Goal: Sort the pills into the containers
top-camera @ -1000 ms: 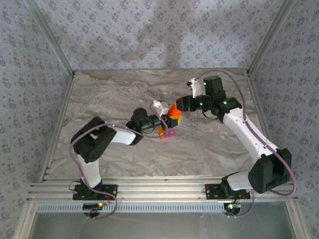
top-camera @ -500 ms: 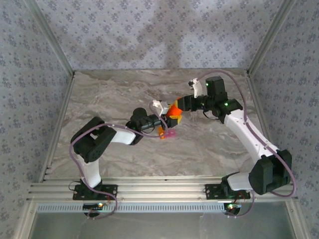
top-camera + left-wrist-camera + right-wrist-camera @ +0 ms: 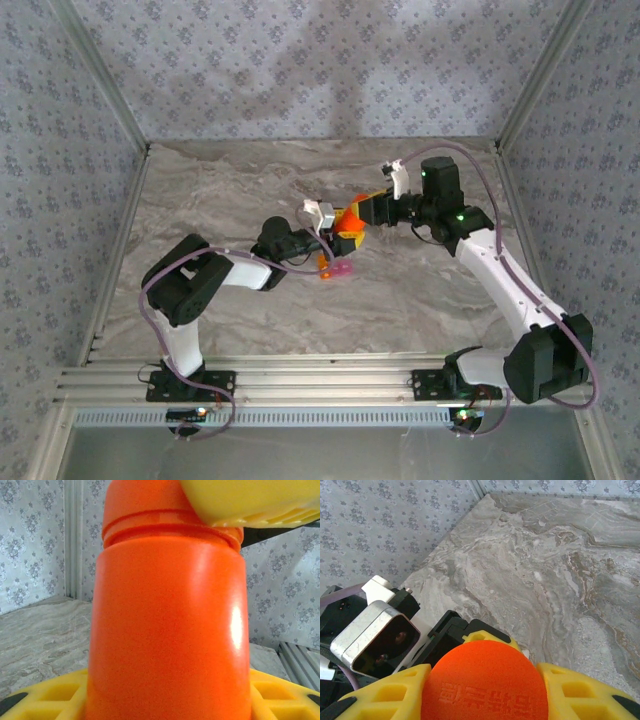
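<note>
both arms grip one orange bottle point(image 3: 170, 620)

the left gripper point(image 3: 337, 233) is clamped on the bottle's body, and the right gripper point(image 3: 360, 211) is clamped on its cap point(image 3: 485, 680). two tiny joined boxes point(image 3: 336, 266), orange and pink, sit on the marble table point(image 3: 420, 290) beside the bottle.

Two white-and-black arms, both mine.
My left arm point(image 3: 238, 268) and right arm point(image 3: 505, 280) share white links, black joint housings and a looping lilac cable point(image 3: 146, 295). Green lights point(image 3: 460, 214) dot the right arm. My right gripper point(image 3: 485, 700) has yellow, waffle-ribbed fingers point(image 3: 580, 692).
</note>
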Available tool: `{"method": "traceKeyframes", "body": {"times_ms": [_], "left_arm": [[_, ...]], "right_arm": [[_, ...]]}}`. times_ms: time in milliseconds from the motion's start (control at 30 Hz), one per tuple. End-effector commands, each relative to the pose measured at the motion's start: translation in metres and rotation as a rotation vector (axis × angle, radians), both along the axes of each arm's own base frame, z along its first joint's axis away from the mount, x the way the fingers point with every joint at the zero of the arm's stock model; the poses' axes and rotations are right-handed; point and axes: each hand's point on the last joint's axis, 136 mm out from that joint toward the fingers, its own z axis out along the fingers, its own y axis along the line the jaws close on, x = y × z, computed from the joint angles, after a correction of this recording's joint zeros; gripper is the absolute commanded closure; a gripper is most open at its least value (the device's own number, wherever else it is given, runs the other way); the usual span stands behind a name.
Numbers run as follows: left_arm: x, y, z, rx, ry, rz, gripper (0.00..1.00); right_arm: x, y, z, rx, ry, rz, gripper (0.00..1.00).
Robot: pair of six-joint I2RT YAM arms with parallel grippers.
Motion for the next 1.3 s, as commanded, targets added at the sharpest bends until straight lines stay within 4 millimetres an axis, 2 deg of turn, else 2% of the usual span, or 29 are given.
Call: {"method": "traceKeyframes", "body": {"times_ms": [0, 133, 200, 233, 267, 367, 533, 633, 867, 933, 1000, 1133, 1267], "left_arm": [[-0.005, 0.0, 0.021, -0.061, -0.047, -0.041, 1.0], [-0.004, 0.0, 0.02, -0.061, -0.045, -0.04, 1.0], [-0.003, 0.002, 0.02, -0.06, -0.048, -0.024, 1.0], [-0.001, 0.002, 0.02, -0.06, -0.049, -0.015, 1.0], [-0.001, 0.003, 0.019, -0.058, -0.05, -0.011, 1.0], [-0.001, 0.001, 0.018, -0.055, -0.047, -0.016, 1.0], [-0.001, -0.001, 0.017, -0.049, -0.043, -0.03, 1.0], [-0.001, -0.002, 0.017, -0.05, -0.04, -0.037, 1.0], [-0.002, -0.006, 0.015, -0.042, -0.03, -0.058, 1.0], [-0.002, -0.006, 0.016, -0.041, -0.03, -0.061, 1.0], [-0.001, -0.005, 0.016, -0.042, -0.032, -0.057, 1.0], [0.0, -0.002, 0.017, -0.052, -0.04, -0.031, 1.0], [0.004, 0.0, 0.018, -0.062, -0.041, -0.002, 1.0]], "right_arm": [[0.001, -0.002, 0.028, 0.045, -0.103, 0.019, 0.66], [0.007, -0.006, 0.033, 0.05, -0.091, -0.013, 0.66], [0.014, -0.01, 0.029, 0.034, -0.037, -0.071, 0.66], [0.019, -0.012, 0.039, 0.037, -0.033, -0.096, 0.66], [0.021, -0.013, 0.038, 0.032, -0.012, -0.115, 0.66], [0.016, -0.01, 0.041, 0.023, -0.007, -0.095, 0.66], [-0.001, -0.003, 0.052, -0.044, -0.158, 0.011, 0.67], [0.001, -0.003, 0.053, -0.119, -0.244, 0.007, 0.66], [0.004, 0.008, 0.045, -0.156, -0.234, 0.075, 0.66], [0.0, 0.012, 0.045, -0.116, -0.197, 0.118, 0.66], [0.011, 0.007, 0.05, -0.057, -0.144, 0.076, 0.67], [0.028, 0.002, 0.051, 0.07, 0.001, -0.057, 0.68], [0.037, -0.008, 0.04, 0.115, 0.113, -0.217, 0.69]]}}
